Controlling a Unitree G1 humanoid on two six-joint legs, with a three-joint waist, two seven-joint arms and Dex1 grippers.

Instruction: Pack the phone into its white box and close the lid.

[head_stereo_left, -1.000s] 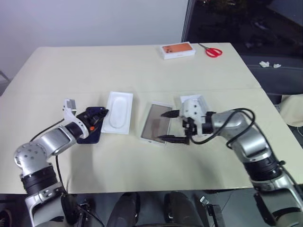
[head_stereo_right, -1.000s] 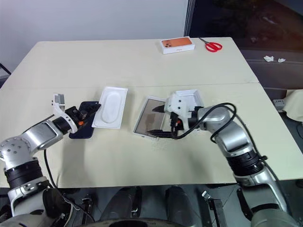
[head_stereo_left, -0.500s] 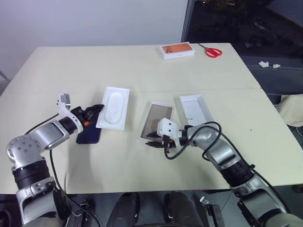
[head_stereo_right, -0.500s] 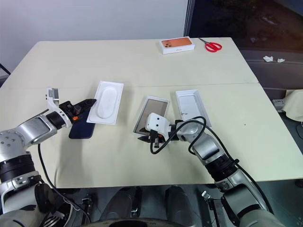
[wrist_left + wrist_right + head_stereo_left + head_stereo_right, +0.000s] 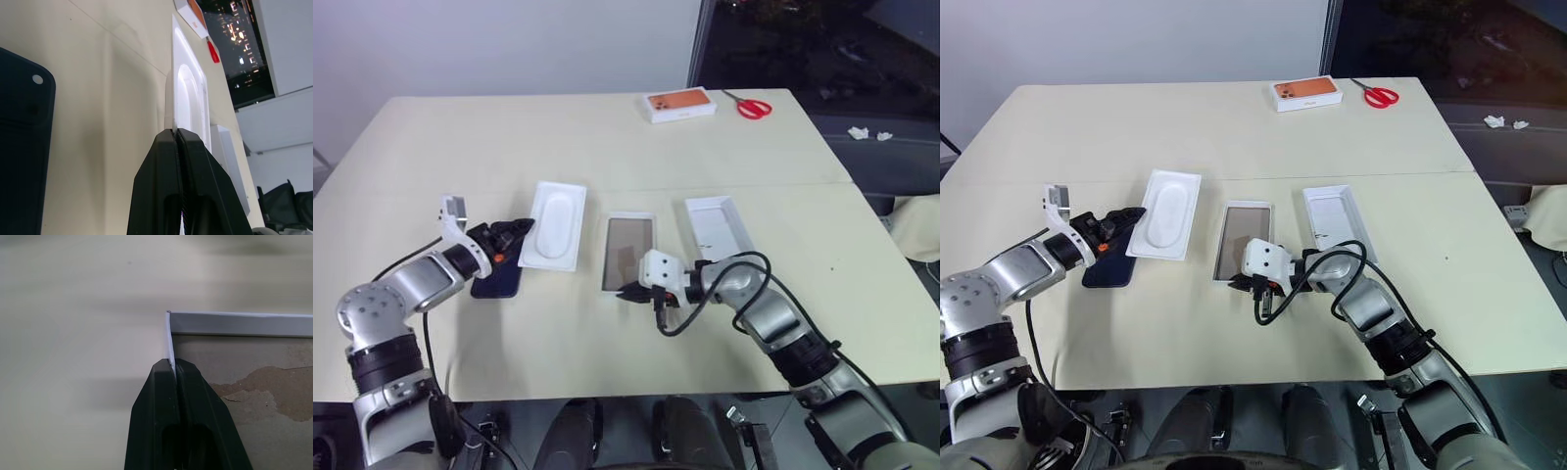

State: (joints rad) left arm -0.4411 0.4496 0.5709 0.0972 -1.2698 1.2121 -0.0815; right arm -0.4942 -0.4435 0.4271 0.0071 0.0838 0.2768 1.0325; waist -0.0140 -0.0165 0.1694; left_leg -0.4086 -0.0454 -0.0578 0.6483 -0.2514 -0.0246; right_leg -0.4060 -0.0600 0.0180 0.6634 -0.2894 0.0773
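On the cream table point(image 5: 607, 137), the white box point(image 5: 628, 253) lies open near the middle, its brownish-grey bottom facing up. The right gripper point(image 5: 633, 291) has its two black fingers pinched tight on the box's thin rim at the near corner, as the right wrist view shows plainly. Just to the box's right lies the lid point(image 5: 715, 225), white inside up. To the left, the left gripper point(image 5: 521, 230) is clamped on the left edge of the white insert with the oval recess point(image 5: 554, 224). The phone point(image 5: 499, 277), dark blue, rests flat on the table beside that gripper. At the far edge sit an orange-topped box point(image 5: 680, 104) and red-handled scissors point(image 5: 751, 105).
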